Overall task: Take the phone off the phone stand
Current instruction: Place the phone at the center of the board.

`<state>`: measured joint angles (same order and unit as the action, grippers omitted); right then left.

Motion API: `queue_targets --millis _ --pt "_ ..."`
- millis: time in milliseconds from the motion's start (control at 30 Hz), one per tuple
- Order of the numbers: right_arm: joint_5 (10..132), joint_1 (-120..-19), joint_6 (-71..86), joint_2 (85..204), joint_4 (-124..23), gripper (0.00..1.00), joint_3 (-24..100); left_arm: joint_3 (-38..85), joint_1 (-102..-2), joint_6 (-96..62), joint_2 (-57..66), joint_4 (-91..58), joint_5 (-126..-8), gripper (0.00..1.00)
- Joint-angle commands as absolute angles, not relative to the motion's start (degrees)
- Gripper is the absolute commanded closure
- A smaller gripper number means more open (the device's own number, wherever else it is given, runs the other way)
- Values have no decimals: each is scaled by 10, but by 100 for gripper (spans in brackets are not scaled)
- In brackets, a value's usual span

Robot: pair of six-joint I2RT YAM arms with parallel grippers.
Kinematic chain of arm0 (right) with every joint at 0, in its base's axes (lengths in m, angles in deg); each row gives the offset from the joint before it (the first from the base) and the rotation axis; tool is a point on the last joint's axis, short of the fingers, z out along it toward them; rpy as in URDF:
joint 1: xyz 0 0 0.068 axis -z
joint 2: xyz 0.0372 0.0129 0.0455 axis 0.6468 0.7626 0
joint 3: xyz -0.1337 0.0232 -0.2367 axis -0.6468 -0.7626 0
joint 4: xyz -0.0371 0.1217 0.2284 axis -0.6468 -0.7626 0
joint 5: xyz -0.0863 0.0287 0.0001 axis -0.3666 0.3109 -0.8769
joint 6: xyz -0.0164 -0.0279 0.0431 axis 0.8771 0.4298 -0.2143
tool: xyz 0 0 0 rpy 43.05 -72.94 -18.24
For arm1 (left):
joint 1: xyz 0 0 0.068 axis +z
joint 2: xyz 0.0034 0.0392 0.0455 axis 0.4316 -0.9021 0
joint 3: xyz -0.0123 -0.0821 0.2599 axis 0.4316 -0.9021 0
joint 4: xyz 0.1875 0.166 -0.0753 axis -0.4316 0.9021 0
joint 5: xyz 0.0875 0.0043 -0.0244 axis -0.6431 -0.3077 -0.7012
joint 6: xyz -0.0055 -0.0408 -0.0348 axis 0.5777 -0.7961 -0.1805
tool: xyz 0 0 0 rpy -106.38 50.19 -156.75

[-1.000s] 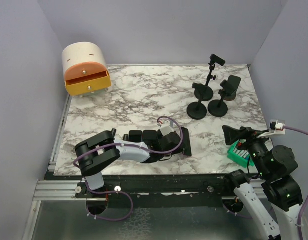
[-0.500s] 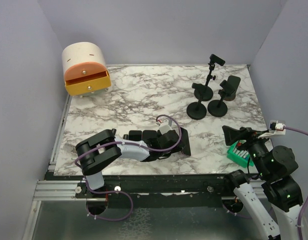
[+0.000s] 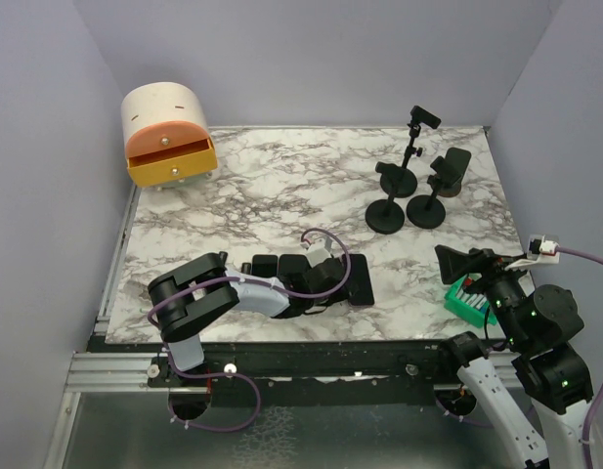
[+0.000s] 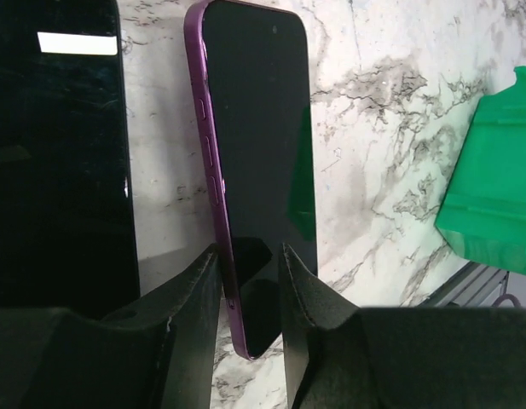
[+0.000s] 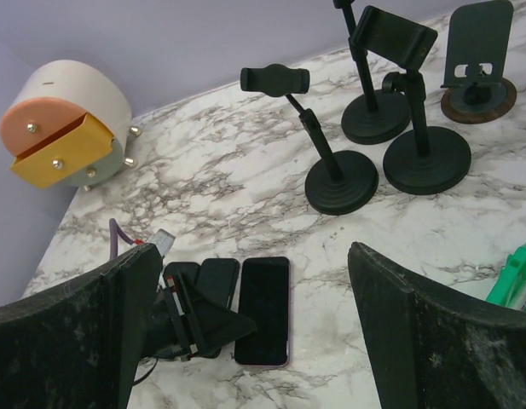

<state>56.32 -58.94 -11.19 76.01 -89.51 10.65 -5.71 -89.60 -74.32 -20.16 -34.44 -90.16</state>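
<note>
The purple-edged, dark-screened phone (image 3: 357,279) lies flat on the marble table (image 3: 233,195), near centre, well apart from the black round-based stands (image 3: 387,210) at far right, so removal looks done. The left gripper (image 4: 248,254) straddles its end, jaws slightly parted; whether they grip it is unclear. The right gripper (image 5: 254,256) gapes empty.

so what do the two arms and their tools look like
Both arms have black joints joined by white links. A purple cable loops over the left arm; the right arm has one too, ending in a white plug, plus green lights on its joints. The left tool and right tool have matte black wedge-shaped fingers.
</note>
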Motion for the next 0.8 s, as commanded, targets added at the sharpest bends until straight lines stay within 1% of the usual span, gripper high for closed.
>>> queue_targets --millis 0,433,567,667,767 --pt "573 -587 -115 760 -902 5 114 -68 -891 -747 -195 -356 -898 66" --pt "571 -587 -117 759 -916 4 120 -94 -888 -738 -150 -351 -895 54" --pt "574 -587 -118 759 -917 5 123 -99 -891 -722 -109 -329 -897 54" --pt "582 -587 -120 763 -908 5 118 -73 -902 -692 -78 -276 -924 57" --pt "619 -587 -128 808 -914 6 118 -43 -921 -644 -37 -218 -956 59"
